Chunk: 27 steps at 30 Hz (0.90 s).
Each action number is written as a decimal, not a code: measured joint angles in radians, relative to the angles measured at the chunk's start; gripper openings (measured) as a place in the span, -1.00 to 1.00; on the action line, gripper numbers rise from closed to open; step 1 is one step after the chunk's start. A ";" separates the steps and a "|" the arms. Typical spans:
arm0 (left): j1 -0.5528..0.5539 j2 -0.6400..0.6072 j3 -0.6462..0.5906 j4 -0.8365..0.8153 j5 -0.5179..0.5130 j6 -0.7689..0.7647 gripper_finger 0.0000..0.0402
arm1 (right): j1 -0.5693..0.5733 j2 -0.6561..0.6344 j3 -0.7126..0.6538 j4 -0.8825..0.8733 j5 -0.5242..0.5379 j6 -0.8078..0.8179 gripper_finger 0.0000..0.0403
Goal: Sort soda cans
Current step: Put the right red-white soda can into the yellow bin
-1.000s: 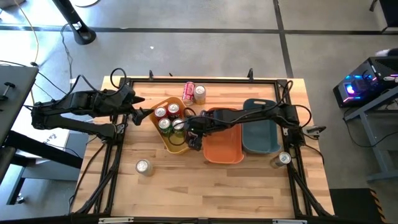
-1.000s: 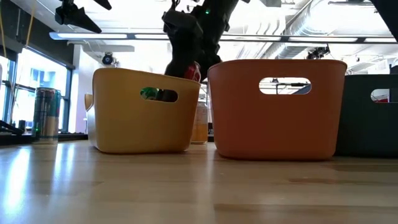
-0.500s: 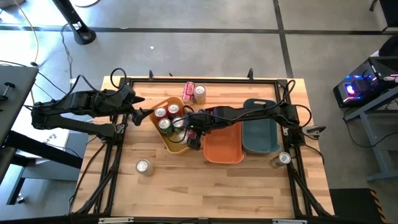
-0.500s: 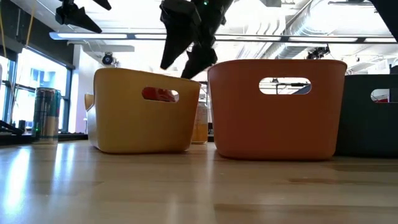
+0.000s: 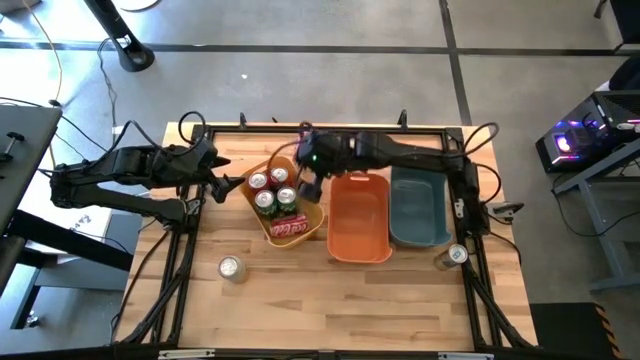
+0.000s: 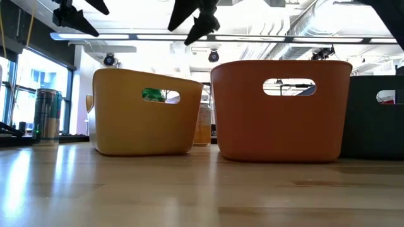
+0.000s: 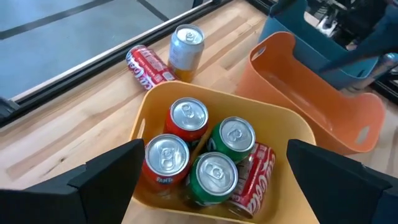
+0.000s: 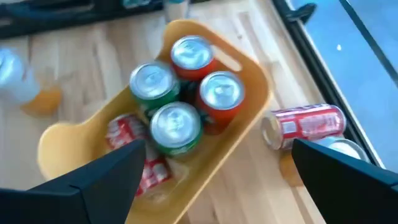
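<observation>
With five cans already in the yellow bin [image 5: 283,232] left of table centre, the right gripper [image 5: 310,180] hovers at its 1 o'clock, jaws apart and empty, probably heading for the two cans [image 5: 311,148] at 12 o'clock, while the left gripper [image 5: 225,186], jaws apart, waits at 9 o'clock.
</observation>
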 joint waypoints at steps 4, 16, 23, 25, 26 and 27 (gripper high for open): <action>0.000 0.004 0.000 0.023 0.055 -0.010 0.93 | -0.023 0.000 -0.021 -0.013 -0.046 -0.007 0.98; -0.177 0.220 -0.190 0.364 0.304 0.003 0.87 | -0.005 -0.005 -0.090 -0.111 0.012 -0.106 0.98; -0.173 0.431 -0.120 0.430 0.331 0.173 0.73 | -0.031 -0.059 -0.090 -0.198 0.020 -0.116 0.98; -0.164 0.482 -0.093 0.378 0.328 0.216 0.70 | -0.042 -0.076 -0.090 -0.223 0.035 -0.114 0.98; -0.162 0.506 -0.083 0.358 0.319 0.232 0.69 | -0.048 -0.088 -0.090 -0.235 0.048 -0.114 0.98; -0.163 0.525 -0.079 0.338 0.304 0.241 0.67 | -0.054 -0.098 -0.090 -0.246 0.065 -0.114 0.98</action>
